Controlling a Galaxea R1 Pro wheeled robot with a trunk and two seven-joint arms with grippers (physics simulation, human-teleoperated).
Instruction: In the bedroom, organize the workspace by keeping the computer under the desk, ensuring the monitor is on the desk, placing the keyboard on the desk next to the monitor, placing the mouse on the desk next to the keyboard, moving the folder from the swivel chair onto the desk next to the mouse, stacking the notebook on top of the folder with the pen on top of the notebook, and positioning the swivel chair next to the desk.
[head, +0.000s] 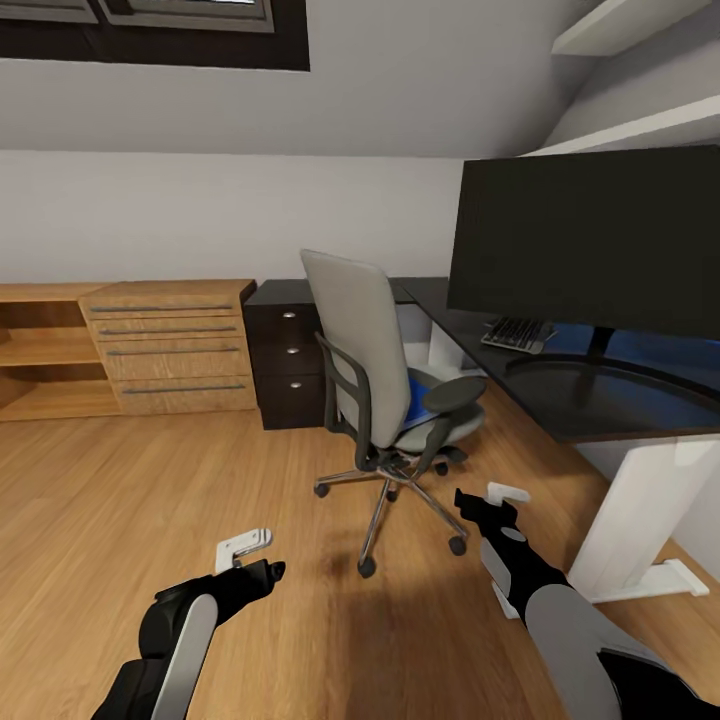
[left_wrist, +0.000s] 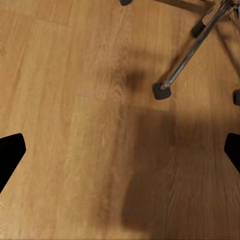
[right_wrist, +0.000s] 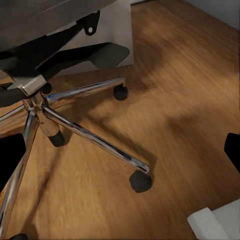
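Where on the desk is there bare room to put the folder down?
The desk has a bare black strip at its near-left corner, between the keyboard and the swivel chair. Toward the monitor it is crowded: its curved stand base takes the front edge. The folder lies on the chair's seat.

Two black and grey arms with black-fingered grippers

In the lower left of the head view, the left arm has glossy black rounded shells with a long light grey panel along its forearm, narrowing to a black wrist; the left gripper has black fingers and carries a white, blocky bracket with small dark screw dots. In the lower right, the right arm shows a black wrist, a rounded grey forearm shell and a white edge strip, ending in the right gripper with black fingers.
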